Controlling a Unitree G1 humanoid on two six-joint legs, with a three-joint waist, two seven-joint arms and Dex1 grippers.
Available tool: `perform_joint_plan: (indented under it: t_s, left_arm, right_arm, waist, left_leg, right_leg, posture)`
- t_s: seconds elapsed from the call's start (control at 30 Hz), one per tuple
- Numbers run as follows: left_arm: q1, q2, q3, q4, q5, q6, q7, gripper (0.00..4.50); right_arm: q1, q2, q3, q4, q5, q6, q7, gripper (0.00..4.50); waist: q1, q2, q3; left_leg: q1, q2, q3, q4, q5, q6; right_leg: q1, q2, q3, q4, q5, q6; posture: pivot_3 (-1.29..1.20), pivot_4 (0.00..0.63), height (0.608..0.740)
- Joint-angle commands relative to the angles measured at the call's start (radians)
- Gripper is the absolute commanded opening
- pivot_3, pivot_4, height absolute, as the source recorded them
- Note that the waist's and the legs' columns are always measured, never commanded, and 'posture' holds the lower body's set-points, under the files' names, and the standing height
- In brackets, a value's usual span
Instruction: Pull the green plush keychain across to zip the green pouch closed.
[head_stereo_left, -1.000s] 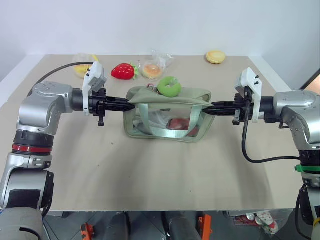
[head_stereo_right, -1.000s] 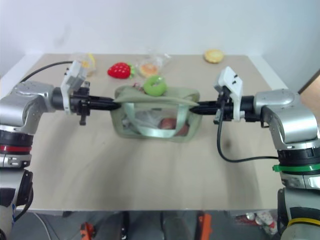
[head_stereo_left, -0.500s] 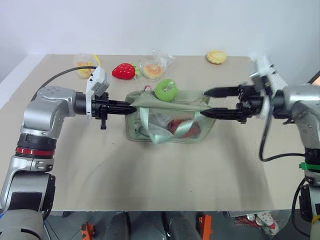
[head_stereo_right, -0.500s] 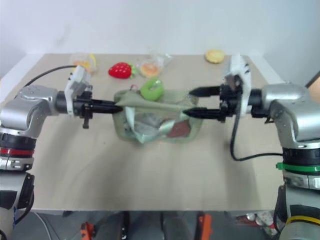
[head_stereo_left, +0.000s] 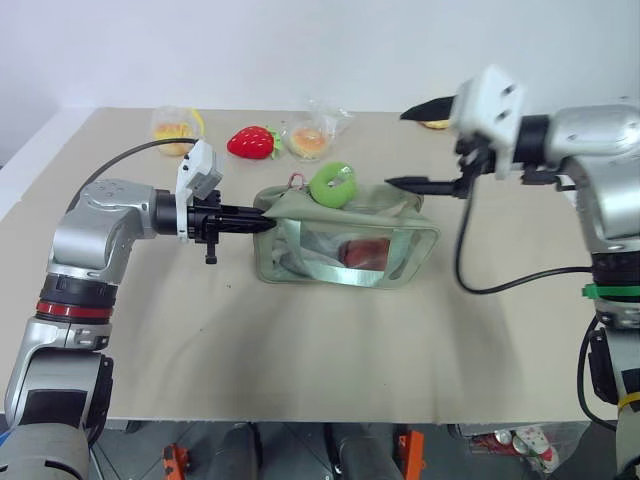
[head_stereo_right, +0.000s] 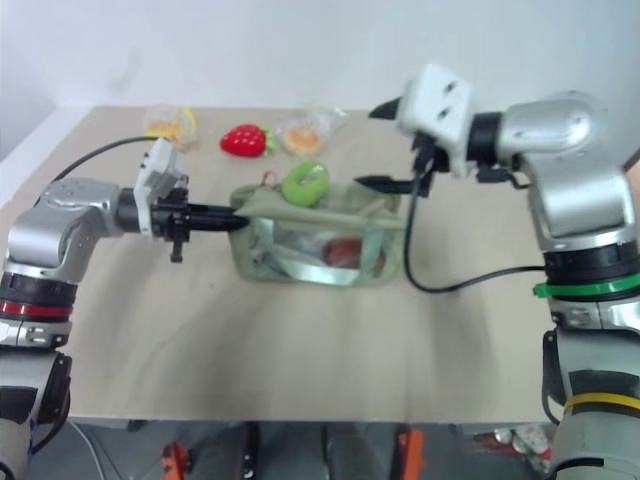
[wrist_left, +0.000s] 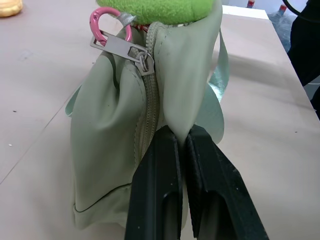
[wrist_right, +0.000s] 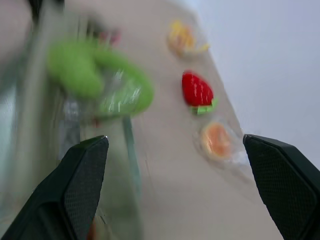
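On a matte beige surface (head_stereo_left: 300, 350) before a pale wall, the soft sage pouch (head_stereo_left: 345, 245) sits mid-way, a fuzzy lime keychain (head_stereo_left: 334, 184) on its top. The left hand (head_stereo_left: 262, 224) pinches its fabric end; the right hand (head_stereo_left: 405, 150) hangs above, spread.

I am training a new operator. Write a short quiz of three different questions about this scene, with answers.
1. True or false: the left gripper is shut on the pouch.
2. Which gripper is open? A) left B) right
3. Fill in: the keychain lies near the ___ of the pouch's top.

Key: 1 true. 2 B. 3 middle.
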Motion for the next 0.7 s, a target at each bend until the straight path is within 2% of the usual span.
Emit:
perform_joint_plan:
  t_s: [0.03, 0.43, 0.7]
  left_arm:
    - [0.017, 0.004, 0.012, -0.048, -0.024, 0.004, 0.01, 0.0]
    - [0.03, 0.011, 0.014, -0.056, -0.033, 0.002, 0.036, 0.0]
    - [0.016, 0.007, 0.01, -0.046, -0.035, -0.002, 0.04, 0.0]
  right_arm:
    - [-0.042, -0.009, 0.039, 0.011, -0.162, -0.241, -0.044, 4.47]
    - [-0.082, 0.055, 0.03, -0.041, -0.107, -0.292, 0.053, 4.47]
    - [-0.055, 0.088, 0.061, -0.043, -0.156, -0.353, 0.065, 4.47]
  waist:
    - [0.0, 0.0, 0.0]
    - [0.001, 0.0, 0.0]
    - [0.001, 0.0, 0.0]
  left_leg:
    - [0.0, 0.0, 0.0, 0.0, 0.0, 0.0]
    - [0.0, 0.0, -0.002, 0.001, 0.0, 0.0]
    - [0.0, 0.0, -0.002, 0.0, 0.0, 0.0]
  right_leg:
    - [0.0, 0.0, 0.0, 0.0, 0.0, 0.0]
    - [0.001, -0.001, -0.002, 0.0, 0.0, -0.001]
    - [0.001, 0.0, -0.002, 0.0, 0.0, -0.001]
  posture:
    - [0.0, 0.15, 0.74]
    - [0.0, 0.15, 0.74]
    - [0.0, 0.15, 0.74]
